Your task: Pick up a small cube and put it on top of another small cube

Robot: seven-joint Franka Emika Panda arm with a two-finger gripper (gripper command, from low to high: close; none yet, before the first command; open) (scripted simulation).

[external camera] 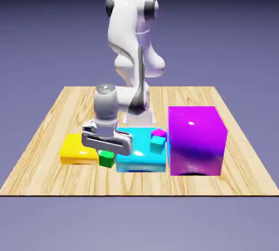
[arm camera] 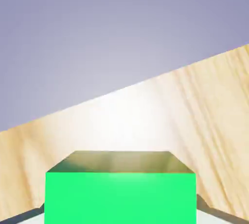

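A small green cube (external camera: 106, 159) sits low between the yellow slab and the cyan slab, and my gripper (external camera: 106, 153) is down over it. In the hand view the green cube (arm camera: 120, 196) fills the bottom middle, pressed between my grey fingertips (arm camera: 216, 214), which only peek out at its sides. My gripper is shut on it. I cannot tell whether the cube is touching the table. A small teal cube (external camera: 157, 144) and a small magenta cube (external camera: 159, 133) rest on the cyan slab, to the exterior view's right of my gripper.
A flat yellow slab (external camera: 76, 149) lies to the exterior view's left of the green cube, and a flat cyan slab (external camera: 143, 159) lies to its right. A big purple cube (external camera: 196, 141) stands beside the cyan slab. The hand view also shows the wooden table (arm camera: 194, 121).
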